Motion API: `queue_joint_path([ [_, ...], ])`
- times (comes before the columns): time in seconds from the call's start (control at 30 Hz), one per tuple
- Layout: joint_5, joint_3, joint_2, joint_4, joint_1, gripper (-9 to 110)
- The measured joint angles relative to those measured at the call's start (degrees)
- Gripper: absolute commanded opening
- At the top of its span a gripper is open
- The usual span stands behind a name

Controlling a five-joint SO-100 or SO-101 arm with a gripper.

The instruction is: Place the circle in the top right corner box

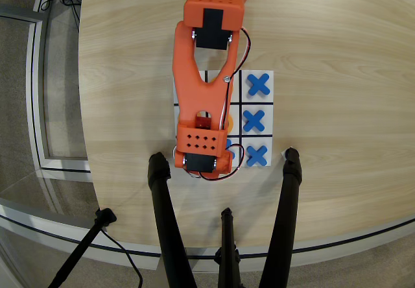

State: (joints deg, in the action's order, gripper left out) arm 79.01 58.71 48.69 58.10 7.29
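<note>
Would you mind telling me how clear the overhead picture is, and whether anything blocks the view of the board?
In the overhead view the lighting is even and soft, with no harsh glare on the wooden table; focus is sharp on the blue X pieces; the orange arm covers the left part of the white board, so the claw is hidden; the black tripod legs intrude at the bottom, and the table edge bows slightly.

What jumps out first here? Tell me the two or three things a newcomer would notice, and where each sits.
The orange robot arm dominates, reaching down the middle of the overhead view over the left part of a white grid board. Three blue X pieces stand out in the board's right column, one per cell. At the bottom, black tripod legs spread across the wooden table. An orange sliver shows beside the arm; the fingers are hidden.
</note>
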Motion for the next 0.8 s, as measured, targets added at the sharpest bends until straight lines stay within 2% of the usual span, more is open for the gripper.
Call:
queue_joint_path([
  [0.8,0.26,1.32,0.18,1.49,0.88,0],
])
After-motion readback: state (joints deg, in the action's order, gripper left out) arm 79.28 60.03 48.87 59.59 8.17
